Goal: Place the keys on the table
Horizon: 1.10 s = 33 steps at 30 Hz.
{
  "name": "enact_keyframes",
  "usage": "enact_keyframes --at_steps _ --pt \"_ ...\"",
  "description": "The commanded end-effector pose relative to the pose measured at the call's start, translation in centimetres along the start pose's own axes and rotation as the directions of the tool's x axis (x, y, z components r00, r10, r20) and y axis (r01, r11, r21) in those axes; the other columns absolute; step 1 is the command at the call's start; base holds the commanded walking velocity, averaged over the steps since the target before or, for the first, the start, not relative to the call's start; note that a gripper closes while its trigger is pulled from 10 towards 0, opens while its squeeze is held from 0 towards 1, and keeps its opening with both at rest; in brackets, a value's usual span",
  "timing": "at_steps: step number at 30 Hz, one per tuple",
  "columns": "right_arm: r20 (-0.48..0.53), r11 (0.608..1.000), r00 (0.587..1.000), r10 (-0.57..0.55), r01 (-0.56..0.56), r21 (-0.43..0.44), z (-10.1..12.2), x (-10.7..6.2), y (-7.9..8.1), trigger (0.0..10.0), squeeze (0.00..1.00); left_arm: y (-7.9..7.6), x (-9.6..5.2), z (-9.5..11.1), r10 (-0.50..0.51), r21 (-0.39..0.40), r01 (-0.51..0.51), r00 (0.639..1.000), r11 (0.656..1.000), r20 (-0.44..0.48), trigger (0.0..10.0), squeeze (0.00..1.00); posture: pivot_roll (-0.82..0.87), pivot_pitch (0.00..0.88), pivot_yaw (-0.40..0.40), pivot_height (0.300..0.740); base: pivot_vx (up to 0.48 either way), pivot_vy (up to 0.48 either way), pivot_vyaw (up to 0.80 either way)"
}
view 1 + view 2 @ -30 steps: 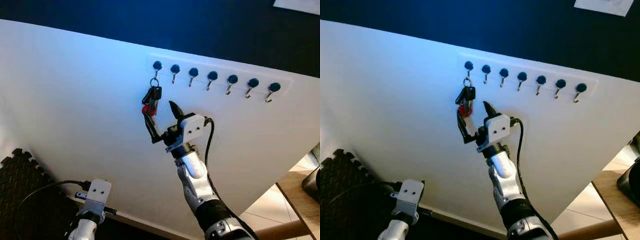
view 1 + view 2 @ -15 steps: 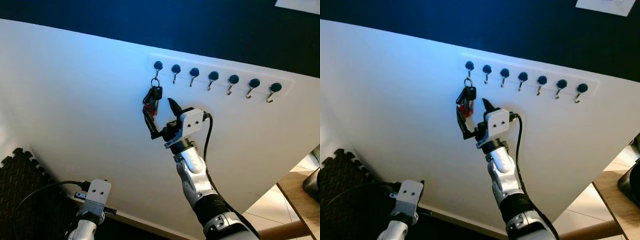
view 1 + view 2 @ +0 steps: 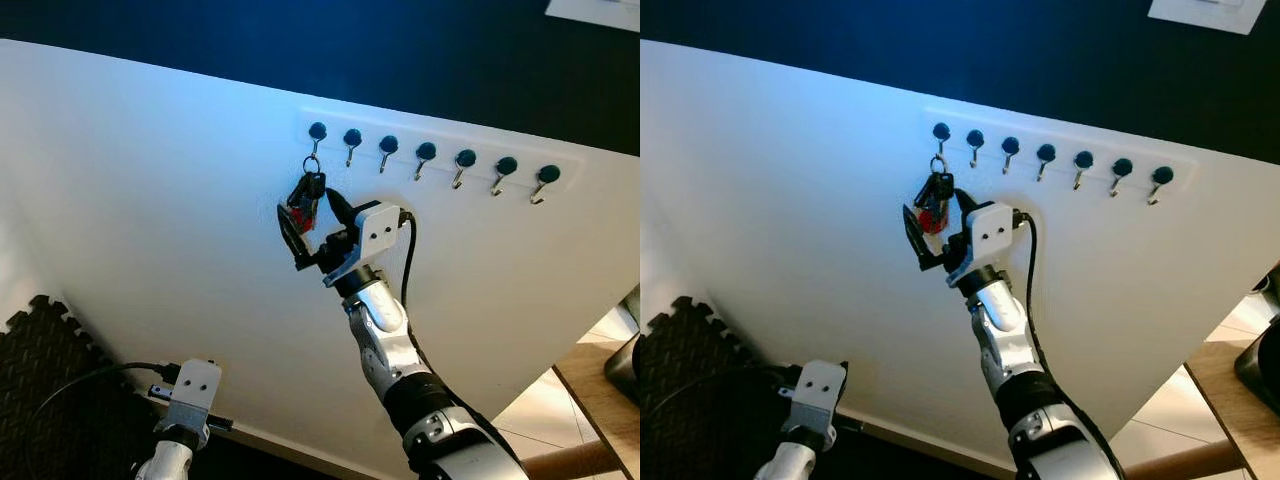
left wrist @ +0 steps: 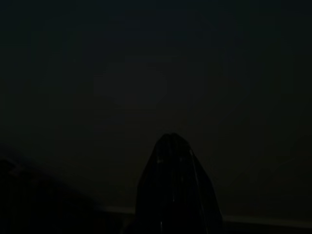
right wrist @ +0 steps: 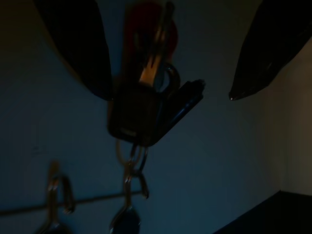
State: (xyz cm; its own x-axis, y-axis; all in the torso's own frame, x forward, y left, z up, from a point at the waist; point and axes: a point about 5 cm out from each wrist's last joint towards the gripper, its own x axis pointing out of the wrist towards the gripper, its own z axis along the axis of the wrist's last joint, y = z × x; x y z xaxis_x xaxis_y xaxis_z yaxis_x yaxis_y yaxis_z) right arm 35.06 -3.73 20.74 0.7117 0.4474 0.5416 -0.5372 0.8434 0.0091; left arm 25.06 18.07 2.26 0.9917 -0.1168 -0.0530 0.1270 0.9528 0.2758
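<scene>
A bunch of keys point(image 3: 305, 193) with a black fob and a red tag hangs from the leftmost hook point(image 3: 316, 133) of a rail on the white wall. My right gripper point(image 3: 311, 220) is raised to the bunch and stands open, one finger on each side of the keys' lower part. In the right wrist view the keys point(image 5: 146, 109) hang between the two spread black fingertips point(image 5: 83, 53), and I cannot tell whether they touch. My left arm point(image 3: 188, 392) hangs idle low at the left; its wrist view is nearly black.
Several bare hooks point(image 3: 465, 162) run rightward along the rail. A wooden table point(image 3: 598, 392) shows at the lower right with a dark object point(image 3: 628, 362) on it. A black foam mat point(image 3: 40, 350) lies at the lower left.
My right gripper has moved up and to the left, from below and beside the keys to straddling them. The left arm has not moved.
</scene>
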Motion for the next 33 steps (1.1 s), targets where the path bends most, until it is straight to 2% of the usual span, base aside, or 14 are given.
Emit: enact_keyframes --at_steps 1,8,9,10,11,12,13,14,15,18,20,33 --pt "0.067 0.989 0.996 0.065 -0.073 0.127 0.91 2.51 4.60 10.0 0.00 -0.07 -0.27 -0.15 -0.005 0.008 0.005 1.000 1.000 -0.010 10.0 0.00 0.14 0.063 -0.107 0.740 0.000 0.000 0.00" --pt "0.059 0.988 0.996 0.065 -0.073 0.140 0.80 2.67 4.62 10.0 0.00 -0.05 -0.25 -0.04 -0.001 0.006 0.001 1.000 1.000 -0.004 10.0 0.00 0.14 0.063 -0.110 0.740 0.000 0.000 0.00" --pt "0.058 0.987 0.996 0.064 -0.072 0.143 0.79 2.71 4.56 9.1 0.00 -0.04 -0.23 -0.01 -0.001 0.005 0.001 1.000 1.000 -0.002 10.0 0.00 0.14 0.063 -0.110 0.740 0.000 0.000 0.00" --pt "0.057 0.987 0.996 0.064 -0.072 0.144 0.78 2.74 4.52 9.1 0.00 -0.03 -0.22 0.00 0.000 0.005 0.000 1.000 1.000 -0.002 10.0 0.00 0.14 0.063 -0.110 0.740 0.000 0.000 0.00" --pt "0.057 0.986 0.996 0.063 -0.071 0.149 0.77 2.77 4.48 3.5 0.00 -0.03 -0.21 0.01 0.000 0.005 0.000 1.000 1.000 -0.001 10.0 0.00 0.14 0.063 -0.110 0.740 0.000 0.000 0.00" --pt "0.056 0.986 0.996 0.062 -0.070 0.152 0.77 2.80 4.45 3.5 0.00 -0.02 -0.20 0.02 0.000 0.005 0.000 1.000 1.000 -0.001 10.0 0.00 0.14 0.063 -0.109 0.740 0.000 0.000 0.00" --pt "0.055 0.985 0.997 0.060 -0.068 0.156 0.76 2.82 4.40 1.1 0.00 -0.02 -0.20 0.03 -0.001 0.006 0.001 1.000 1.000 0.000 10.0 0.00 0.14 0.063 -0.109 0.740 0.000 0.000 0.00" --pt "0.055 0.985 0.997 0.060 -0.068 0.156 0.76 2.82 4.40 1.1 0.00 -0.02 -0.20 0.03 -0.001 0.006 0.001 1.000 1.000 0.000 10.0 0.00 0.14 0.063 -0.109 0.740 0.000 0.000 0.00" --pt "0.055 0.985 0.997 0.060 -0.068 0.157 0.76 2.82 4.39 0.0 0.00 -0.02 -0.20 0.04 -0.001 0.006 0.001 1.000 1.000 0.000 10.0 0.00 0.14 0.063 -0.109 0.740 0.000 0.000 0.00" --pt "0.054 0.985 0.997 0.057 -0.065 0.160 0.75 2.86 4.34 0.2 0.00 -0.04 -0.18 0.08 -0.002 0.005 0.002 1.000 1.000 0.002 10.0 0.00 0.14 0.064 -0.108 0.740 0.000 0.000 0.00" --pt "0.054 0.985 0.997 0.058 -0.066 0.161 0.75 2.88 4.34 0.0 0.00 -0.04 -0.17 0.08 -0.002 0.006 0.002 1.000 1.000 0.002 10.0 0.00 0.14 0.065 -0.109 0.740 0.000 0.000 0.00" --pt "0.068 0.983 0.996 0.066 -0.077 0.170 1.07 3.31 4.49 0.0 0.00 0.07 -0.21 0.05 0.001 0.008 -0.001 1.000 1.000 -0.001 10.0 0.00 0.14 0.063 -0.110 0.740 0.000 0.000 0.00"
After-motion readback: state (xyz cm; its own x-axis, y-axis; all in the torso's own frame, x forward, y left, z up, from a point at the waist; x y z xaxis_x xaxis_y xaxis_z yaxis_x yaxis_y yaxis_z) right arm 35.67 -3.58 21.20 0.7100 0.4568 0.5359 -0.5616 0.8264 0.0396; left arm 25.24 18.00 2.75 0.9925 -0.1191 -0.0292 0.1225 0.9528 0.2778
